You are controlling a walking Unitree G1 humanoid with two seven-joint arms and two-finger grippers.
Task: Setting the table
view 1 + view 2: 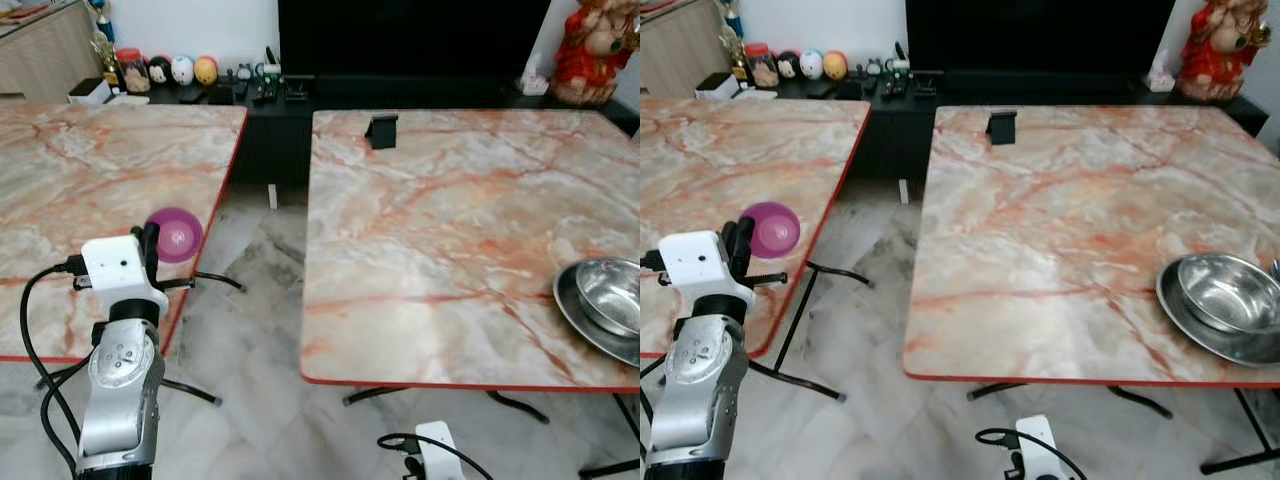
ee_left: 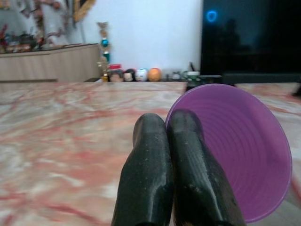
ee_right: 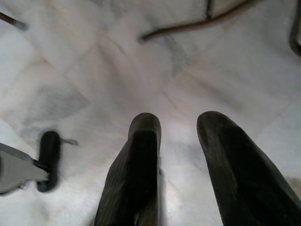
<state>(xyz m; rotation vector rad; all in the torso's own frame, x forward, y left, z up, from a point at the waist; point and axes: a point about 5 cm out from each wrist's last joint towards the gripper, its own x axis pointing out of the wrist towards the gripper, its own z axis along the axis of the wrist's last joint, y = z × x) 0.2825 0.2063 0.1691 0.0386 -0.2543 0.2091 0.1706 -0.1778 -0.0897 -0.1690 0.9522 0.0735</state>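
Two marble tables stand side by side, the right table carrying a steel bowl on a steel plate at its near right edge. The left gripper, fingers pressed together on the rim of a purple cup, holds it over the left table at its near right edge; the right gripper hangs low over the floor, fingers apart

- Two marble-patterned counters with red edging, side by side, a gap of pale tiled floor between.
- On the right counter: a nested pair of steel bowls at the near right edge; a small black stand upright near the far edge.
- Left counter: bare marble across the visible top.
- On the floor: black metal counter legs.
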